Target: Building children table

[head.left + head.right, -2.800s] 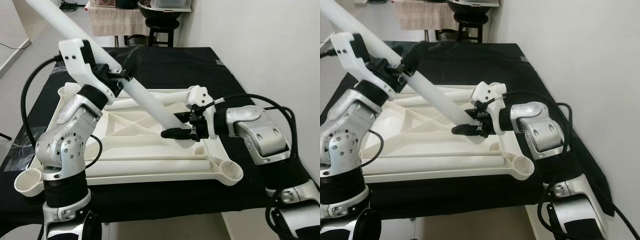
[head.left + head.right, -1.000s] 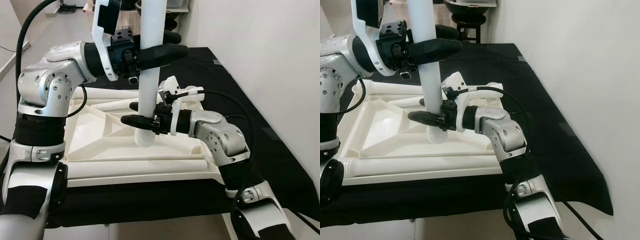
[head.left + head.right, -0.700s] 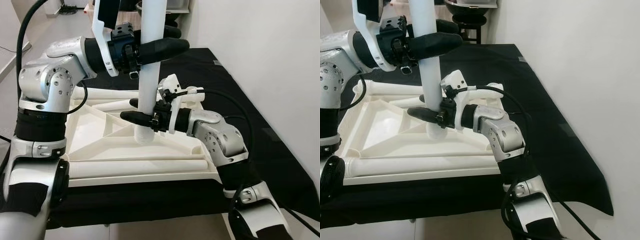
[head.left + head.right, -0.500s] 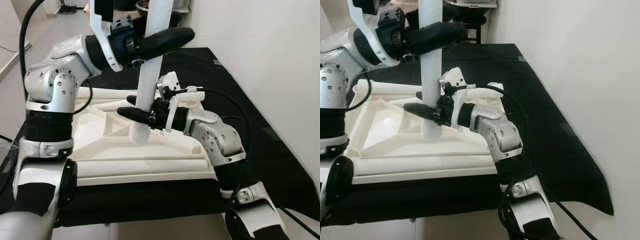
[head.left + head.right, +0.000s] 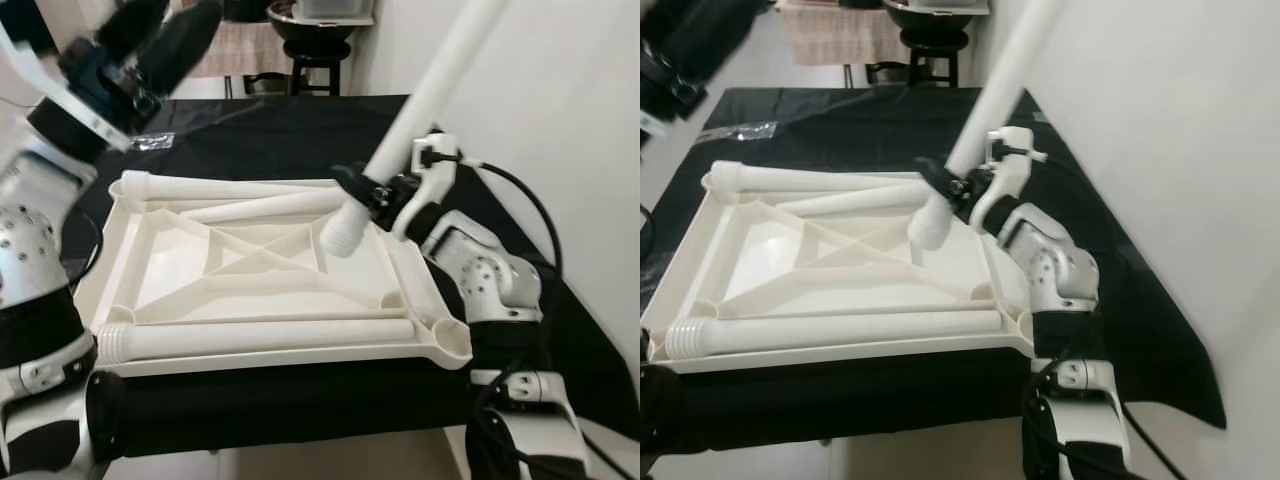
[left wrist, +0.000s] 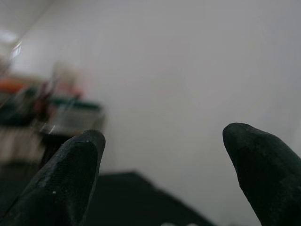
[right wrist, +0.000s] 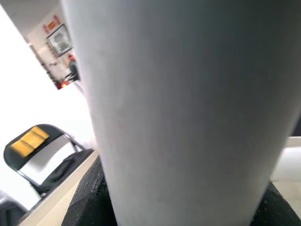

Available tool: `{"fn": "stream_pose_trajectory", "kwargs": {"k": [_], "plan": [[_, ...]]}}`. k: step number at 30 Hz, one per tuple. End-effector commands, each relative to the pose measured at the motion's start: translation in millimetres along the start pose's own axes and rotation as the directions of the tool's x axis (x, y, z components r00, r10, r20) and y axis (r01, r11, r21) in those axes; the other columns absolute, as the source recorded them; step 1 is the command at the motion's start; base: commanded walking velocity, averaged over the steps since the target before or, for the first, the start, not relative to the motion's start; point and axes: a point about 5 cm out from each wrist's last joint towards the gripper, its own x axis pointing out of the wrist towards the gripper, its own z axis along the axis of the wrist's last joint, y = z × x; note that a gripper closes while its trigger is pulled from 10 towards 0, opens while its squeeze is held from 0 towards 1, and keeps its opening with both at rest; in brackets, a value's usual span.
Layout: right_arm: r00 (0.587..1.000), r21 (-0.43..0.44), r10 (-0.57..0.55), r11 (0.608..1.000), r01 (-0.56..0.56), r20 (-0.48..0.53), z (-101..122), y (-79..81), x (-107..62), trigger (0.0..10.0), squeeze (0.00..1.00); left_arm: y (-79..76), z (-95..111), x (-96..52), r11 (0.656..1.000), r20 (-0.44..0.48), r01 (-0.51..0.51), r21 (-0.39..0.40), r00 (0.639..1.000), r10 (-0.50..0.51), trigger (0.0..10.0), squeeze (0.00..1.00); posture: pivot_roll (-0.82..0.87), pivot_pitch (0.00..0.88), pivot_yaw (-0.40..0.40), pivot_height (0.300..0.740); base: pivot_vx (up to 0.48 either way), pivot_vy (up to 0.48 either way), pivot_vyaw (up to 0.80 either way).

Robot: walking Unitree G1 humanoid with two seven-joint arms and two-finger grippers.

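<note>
Head views: my left end effector [image 5: 165, 40] has let go of the leg [image 5: 420, 105] and swung up, blurred; the right end effector [image 5: 372, 195] alone pinches it, tilted over the tabletop [image 5: 260, 262] on the desk [image 5: 270, 125]. So seating falls to one arm.

Left wrist: fingers [image 6: 70, 174] spread, empty.

Right wrist: the leg hides almost everything; its top is cut off.

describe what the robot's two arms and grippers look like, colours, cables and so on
Both arms are silver metal with rounded joint housings and black bands between segments. The right arm has a white wrist block and a thin black cable looping off it. Each gripper, left and right, has two long, black, rounded fingers.
</note>
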Motion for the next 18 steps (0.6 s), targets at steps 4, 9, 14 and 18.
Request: {"fn": "stream_pose_trajectory", "kwargs": {"k": [4,9,14,18], "plan": [[0.992,-0.109,-0.026,0.993,0.040,0.123,14,5.2,-5.4,10.0,0.00,-1.5,-49,-24.8,0.985,-0.136,-0.170,0.012,0.976,0.170,10.0,0.00,0.01,0.134,-0.058,0.740,0.000,0.000,0.00],[0.985,-0.094,0.086,0.993,-0.072,0.147,6,21.2,-11.4,10.0,0.00,-19.0,-95,-45.8,0.958,-0.233,-0.274,-0.080,0.940,0.249,10.0,0.00,0.01,0.143,-0.051,0.740,0.000,0.000,0.00],[0.981,-0.068,0.151,0.987,-0.144,0.125,-4,29.0,-16.1,10.0,0.00,-32.9,-113,-53.2,0.955,-0.305,-0.270,-0.123,0.926,0.223,10.0,0.00,0.00,0.138,-0.047,0.740,0.000,0.000,0.00],[0.969,-0.125,0.233,0.967,-0.223,0.077,-15,38.9,-21.3,10.0,0.00,-39.2,-120,-55.5,0.946,-0.329,-0.264,-0.187,0.925,0.193,10.0,0.00,-0.01,0.131,-0.047,0.740,0.000,0.000,0.00]]}}
